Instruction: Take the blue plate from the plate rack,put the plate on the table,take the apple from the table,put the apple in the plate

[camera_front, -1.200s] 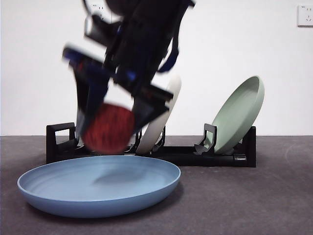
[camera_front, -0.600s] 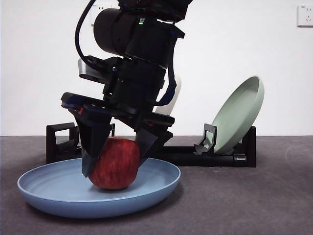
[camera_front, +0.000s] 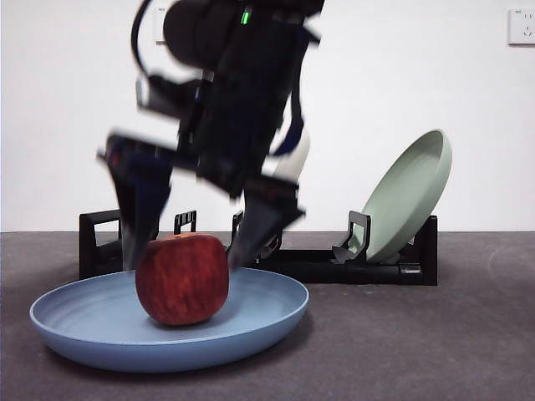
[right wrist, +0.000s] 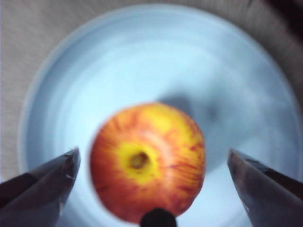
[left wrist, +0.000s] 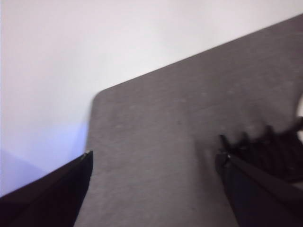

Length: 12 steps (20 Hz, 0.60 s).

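The table (camera_front: 435, 342) is a dark grey, finely textured matte top, and behind it there's just a plain white wall (camera_front: 418, 83) with a socket plate (camera_front: 522, 26) up in the top corner. The left wrist view gets the same grey surface with its rounded corner against the pale background.

At the back of the table sits the plate rack (camera_front: 334, 266), long, low and black with upright dividers. A pale green plate (camera_front: 410, 196) leans tilted in a slot at one end. A cream-white plate (camera_front: 292, 159) stands further along, mostly hidden behind the arm, so only a sliver of it shows.

In front of the rack, flat on the table, is the blue plate (camera_front: 84, 322), wide and shallow with a low rim. The apple (camera_front: 182, 278) sits inside it, a bit off centre, upright with the stem end up. From the right wrist view you look straight down on it: yellowish patch around the stem dip, red streaks running outward, light-blue plate all around.

The right gripper (camera_front: 196, 238) hangs right over the apple, blurred, with its jaws spread wide on either side of the fruit and not touching it, a clear gap on both sides. So it's open and holding nothing.

The left gripper (left wrist: 154, 163) is off over bare table near an end of the rack, jaws also apart with nothing between them.
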### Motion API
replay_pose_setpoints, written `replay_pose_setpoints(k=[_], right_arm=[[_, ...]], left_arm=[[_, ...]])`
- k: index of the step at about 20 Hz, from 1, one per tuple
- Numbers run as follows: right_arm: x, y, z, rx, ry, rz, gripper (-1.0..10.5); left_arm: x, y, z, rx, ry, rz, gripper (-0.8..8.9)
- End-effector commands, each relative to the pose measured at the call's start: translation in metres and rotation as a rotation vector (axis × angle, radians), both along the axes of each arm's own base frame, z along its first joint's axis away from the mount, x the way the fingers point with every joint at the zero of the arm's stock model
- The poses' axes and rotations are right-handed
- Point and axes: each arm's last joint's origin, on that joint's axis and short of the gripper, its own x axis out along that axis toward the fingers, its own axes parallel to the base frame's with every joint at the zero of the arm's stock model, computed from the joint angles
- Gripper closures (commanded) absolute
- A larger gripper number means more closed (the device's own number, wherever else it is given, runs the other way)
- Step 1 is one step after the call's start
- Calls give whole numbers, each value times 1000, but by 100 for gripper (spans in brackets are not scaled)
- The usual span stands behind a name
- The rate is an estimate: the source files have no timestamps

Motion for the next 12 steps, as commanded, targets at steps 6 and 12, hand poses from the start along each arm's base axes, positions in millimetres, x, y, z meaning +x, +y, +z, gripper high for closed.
replay_pose_setpoints(k=[6, 12], right_arm=[[-18, -38, 91, 152, -139, -17, 411], [-43, -102, 165, 283, -295, -68, 417]], left_arm=[[-2, -7, -7, -118, 128, -236, 377], [-5, -15, -12, -203, 239, -490, 378]])
